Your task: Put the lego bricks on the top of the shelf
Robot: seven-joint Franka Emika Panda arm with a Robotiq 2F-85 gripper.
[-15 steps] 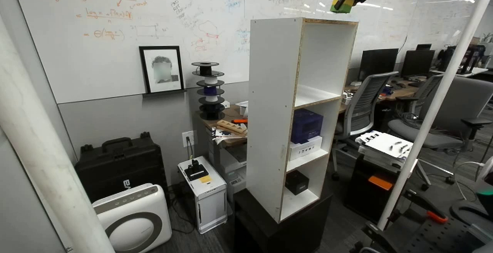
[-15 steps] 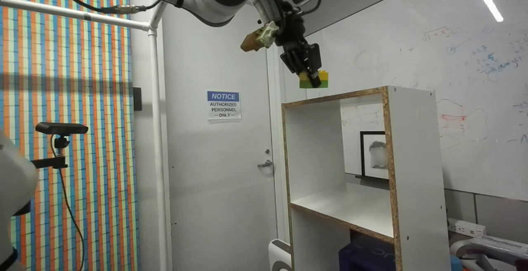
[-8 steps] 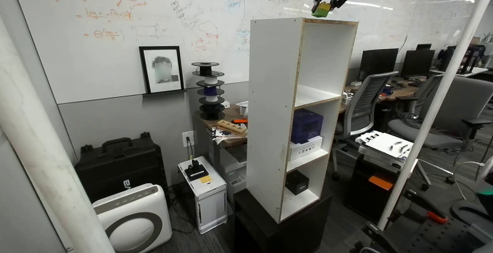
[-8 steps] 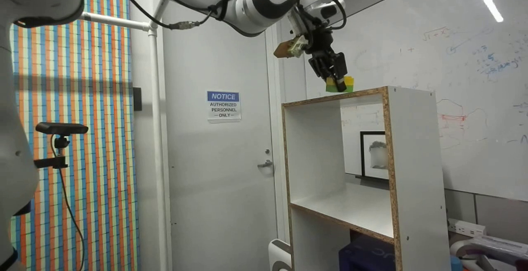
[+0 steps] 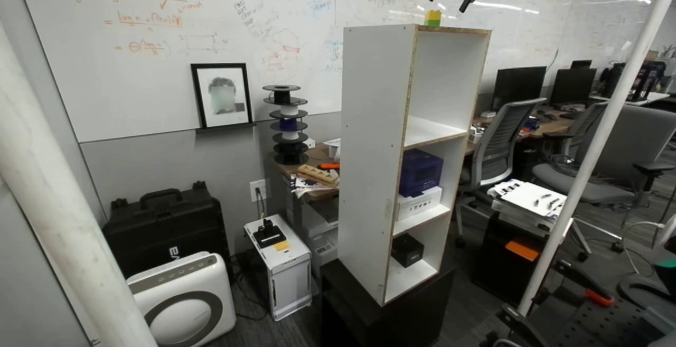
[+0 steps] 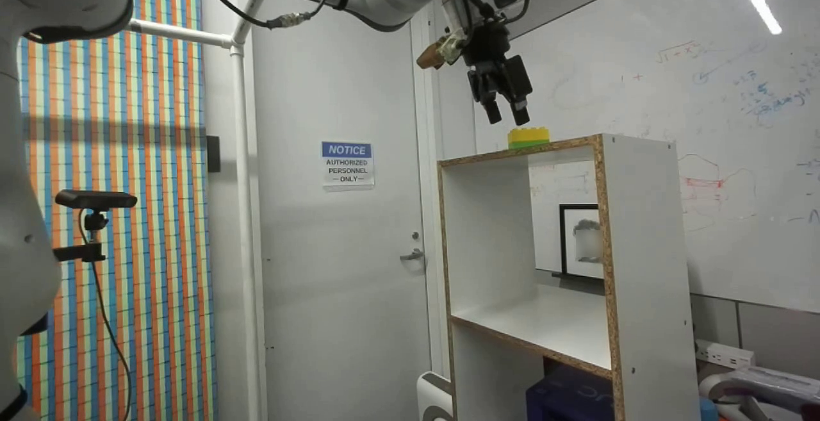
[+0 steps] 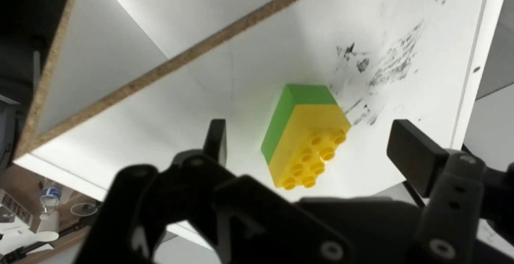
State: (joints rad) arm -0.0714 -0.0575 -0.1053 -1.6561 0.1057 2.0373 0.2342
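Observation:
The lego bricks, a yellow brick stacked on a green brick, rest studs up on the flat top of the white shelf. In both exterior views the lego bricks sit close to the top's front edge. My gripper hangs just above them, its fingers spread wide and holding nothing. Seen from the wrist, the bricks lie in the gap between the two finger pads, touching neither. The shelf's top shows dark smudges beside the bricks.
Lower compartments hold a dark blue box on a white box and a small black box. A white pole stands nearby. Behind the shelf are a whiteboard and a stack of spools.
My gripper has carried the bricks over the shelf and down onto its top. It has since opened, let them go and risen slightly above them.

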